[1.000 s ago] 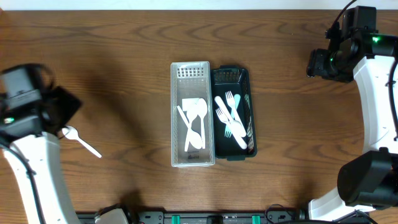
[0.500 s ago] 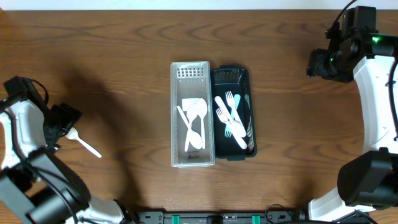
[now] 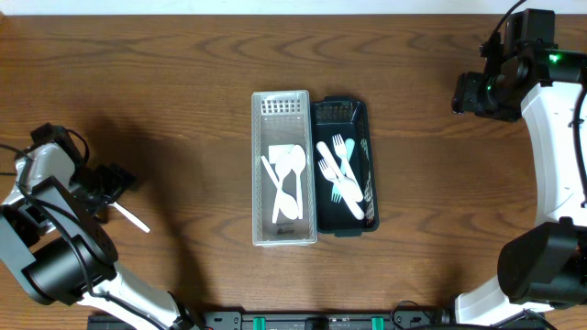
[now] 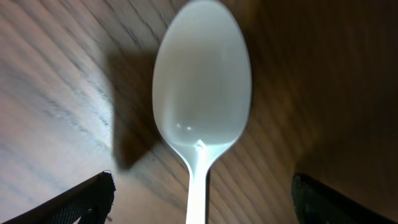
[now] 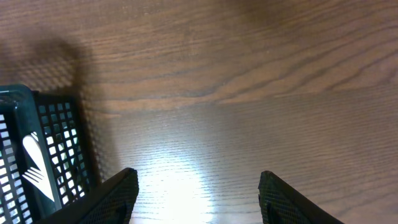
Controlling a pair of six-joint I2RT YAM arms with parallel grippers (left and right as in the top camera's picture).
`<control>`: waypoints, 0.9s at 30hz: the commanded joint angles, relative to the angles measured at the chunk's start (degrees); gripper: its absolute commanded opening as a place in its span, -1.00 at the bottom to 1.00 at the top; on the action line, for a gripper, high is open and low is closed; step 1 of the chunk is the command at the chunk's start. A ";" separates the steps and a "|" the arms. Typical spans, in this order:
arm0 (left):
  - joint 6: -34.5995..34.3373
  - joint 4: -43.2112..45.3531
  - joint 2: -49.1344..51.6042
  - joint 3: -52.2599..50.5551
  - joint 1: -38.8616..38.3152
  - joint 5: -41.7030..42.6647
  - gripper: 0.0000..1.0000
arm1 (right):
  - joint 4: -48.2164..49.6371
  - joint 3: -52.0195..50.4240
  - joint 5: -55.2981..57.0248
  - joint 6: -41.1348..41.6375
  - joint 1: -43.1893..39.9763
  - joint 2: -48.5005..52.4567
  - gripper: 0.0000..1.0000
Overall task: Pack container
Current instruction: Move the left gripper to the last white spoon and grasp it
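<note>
Loose spoon [image 4: 202,93] lies flat on the table [image 3: 183,73] at the far left, well apart from both baskets, and is not yet gripped. Left gripper [image 4: 205,198] is spread wide, one finger either side of the handle, with nothing pinched.

Spoons [image 3: 290,183] are already laid in the white basket [image 3: 284,106]. Forks [image 3: 341,179] are in the dark basket [image 3: 336,112] touching it on the right. The task is judged mostly done: one spoon is left to be grasped, carried over and dropped in the white basket.

Right gripper [image 5: 199,196] is held spread and empty over bare wood.

The spoon's bowl is shown only by the left wrist view. Overhead it is hidden under the gripper and only the handle is seen. Basket contents are readable only from overhead. The right wrist view catches just a corner of the dark basket.
</note>
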 commanded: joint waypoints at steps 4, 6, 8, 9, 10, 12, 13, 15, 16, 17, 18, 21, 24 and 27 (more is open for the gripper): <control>1.79 3.17 0.68 -4.55 0.13 0.20 0.85 | -0.07 -0.35 -0.20 -0.74 -0.11 0.22 0.31; 1.77 4.09 0.68 -5.88 0.13 0.20 0.85 | -0.07 -0.35 -0.20 -0.74 -0.11 0.22 0.31; 1.77 4.63 0.68 -6.80 0.13 0.20 0.85 | -0.07 -0.35 -0.20 -0.74 -0.11 0.22 0.31; 1.73 4.66 0.68 -7.02 0.13 0.20 0.85 | -0.04 -0.35 -0.20 -0.74 -0.11 0.22 0.31; 1.73 4.61 0.68 -7.02 0.13 0.20 0.82 | -0.04 -0.35 -0.20 -0.74 -0.11 0.22 0.31; 1.73 4.44 0.66 -7.02 0.13 0.20 0.64 | -0.04 -0.35 -0.20 -0.74 -0.11 0.22 0.31; 1.73 4.42 0.66 -7.02 0.13 0.20 0.50 | -0.04 -0.35 -0.20 -0.74 -0.11 0.22 0.31; 1.73 4.33 0.66 -7.02 0.13 0.20 0.21 | -0.07 -0.35 -0.20 -0.74 -0.11 0.22 0.31; 1.73 4.20 0.66 -7.02 0.13 0.20 0.04 | -0.07 -0.35 -0.20 -0.74 -0.11 0.22 0.31; 1.73 4.17 0.66 -7.02 0.13 0.20 -0.05 | -0.07 -0.35 -0.20 -0.74 -0.11 0.22 0.31; 1.73 4.13 0.66 -7.02 0.13 0.20 -0.11 | -0.07 -0.35 -0.20 -0.74 -0.11 0.22 0.31; 1.73 4.00 0.66 -7.02 0.13 0.20 -0.31 | -0.07 -0.35 -0.20 -0.74 -0.11 0.22 0.31; 1.73 3.96 0.66 -7.02 0.13 0.20 -0.50 | -0.07 -0.35 -0.20 -0.74 -0.11 0.22 0.31; 1.73 3.96 0.66 -7.02 0.13 0.20 -0.59 | -0.07 -0.35 -0.20 -0.74 -0.11 0.22 0.31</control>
